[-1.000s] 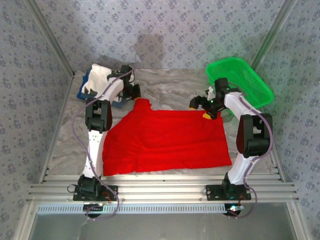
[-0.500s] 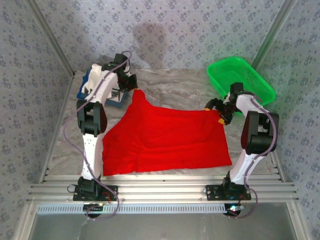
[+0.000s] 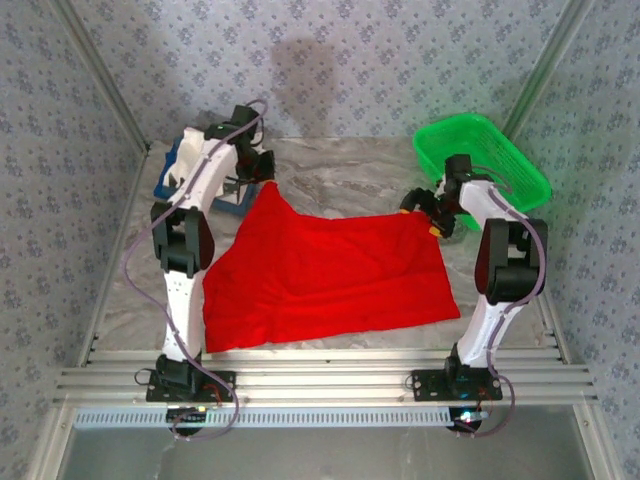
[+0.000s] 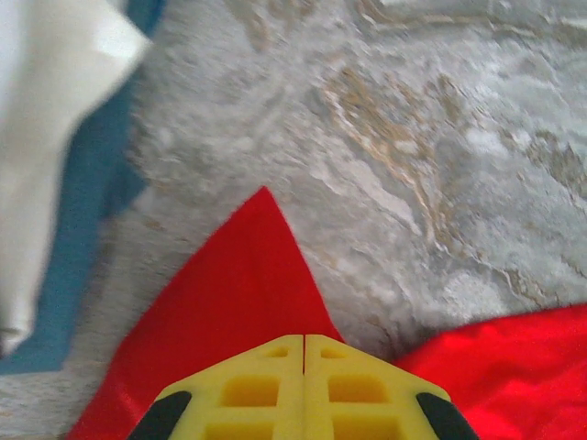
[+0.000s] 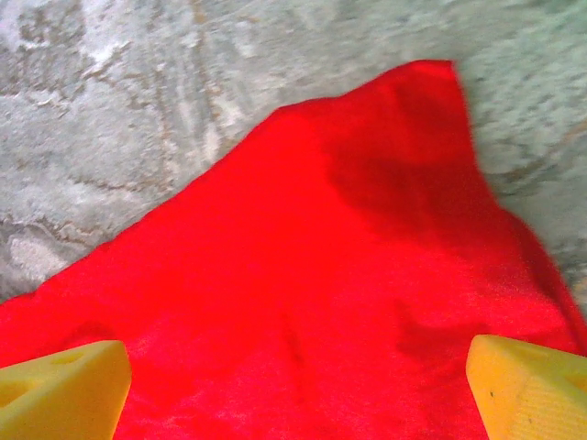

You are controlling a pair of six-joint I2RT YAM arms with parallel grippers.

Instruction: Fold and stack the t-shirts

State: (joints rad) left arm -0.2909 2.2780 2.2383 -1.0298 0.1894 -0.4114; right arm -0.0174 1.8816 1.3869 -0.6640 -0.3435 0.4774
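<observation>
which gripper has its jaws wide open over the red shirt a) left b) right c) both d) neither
b: the right gripper has its yellow jaws far apart over the red shirt, while the left gripper has its jaws shut on a corner of it

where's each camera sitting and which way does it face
Top external: above and behind the arms, looking down at the table; both arms show.
Left wrist: on the left arm, looking down past shut left fingers at the red t-shirt, blue tray, white t-shirt.
Right wrist: on the right arm, looking down between open right fingers.
Shared: all three show the red t-shirt.
</observation>
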